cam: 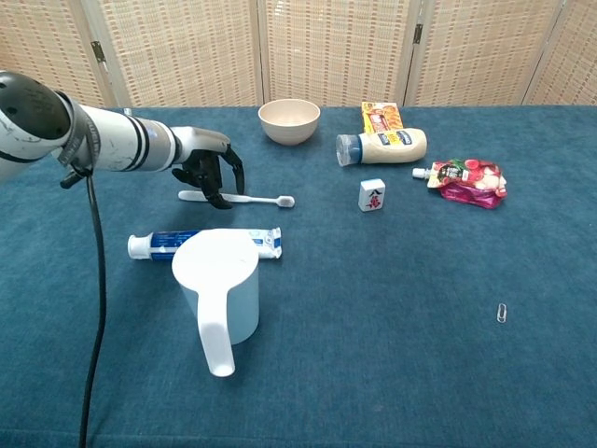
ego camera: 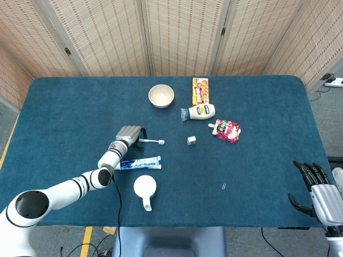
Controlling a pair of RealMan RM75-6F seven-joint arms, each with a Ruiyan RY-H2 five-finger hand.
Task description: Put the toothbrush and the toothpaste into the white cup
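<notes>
Head view: your left hand sat on the blue worktop with its fingers curled down over the handle end of the toothbrush; whether they truly gripped it you cannot tell from above. Just below lay the toothpaste tube, and nearer you the white cup. Your right hand hung off the worktop's near right corner, fingers spread, holding nothing.

Chest view: your left hand had dark fingers bent around the toothbrush handle, which lay flat, bristles pointing right. The toothpaste tube lay flat behind the white cup, touching or nearly touching its rim. Behind stood a beige bowl and a mayonnaise bottle on its side.
</notes>
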